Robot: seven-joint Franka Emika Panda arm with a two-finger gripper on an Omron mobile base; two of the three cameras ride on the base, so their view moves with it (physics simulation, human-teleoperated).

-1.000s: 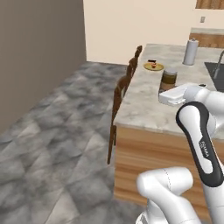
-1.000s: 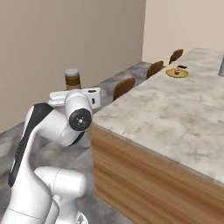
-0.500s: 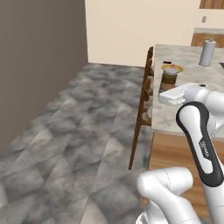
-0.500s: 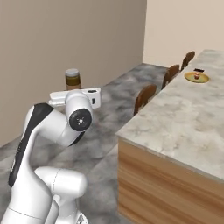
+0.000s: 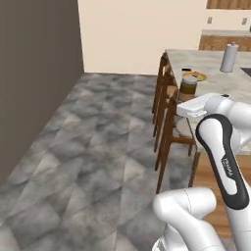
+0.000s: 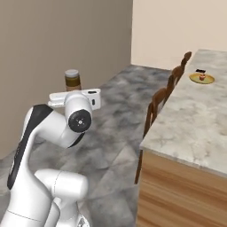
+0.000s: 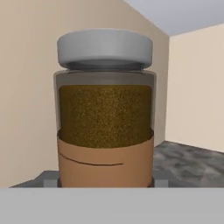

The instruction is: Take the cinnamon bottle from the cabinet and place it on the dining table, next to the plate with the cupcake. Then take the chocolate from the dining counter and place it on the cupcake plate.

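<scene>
The cinnamon bottle (image 7: 105, 113) is a clear jar of brown powder with a grey lid and a tan label. It stands upright in my gripper (image 7: 105, 181), which is shut on its lower part. The left base view shows the bottle (image 5: 188, 85) above the white hand, with the gripper (image 5: 189, 96) held in front of the counter's near corner. In the right base view the bottle (image 6: 72, 80) and gripper (image 6: 73, 91) are far left of the counter. The yellow plate with the cupcake (image 6: 202, 78) (image 5: 195, 76) lies on the marble dining table (image 6: 190, 119). A small dark chocolate (image 6: 200, 71) (image 5: 187, 70) lies just beyond the plate.
Wooden chairs (image 5: 165, 100) (image 6: 156, 106) line the counter's edge. A grey cylinder (image 5: 228, 58) stands farther back on the counter. A dark wall (image 5: 34, 83) runs along the left, with open grey stone floor (image 5: 98, 142) between it and the chairs.
The whole picture has shifted: the base has moved, so the counter and chairs slid to the right in both base views. The bottle stays held in the gripper.
</scene>
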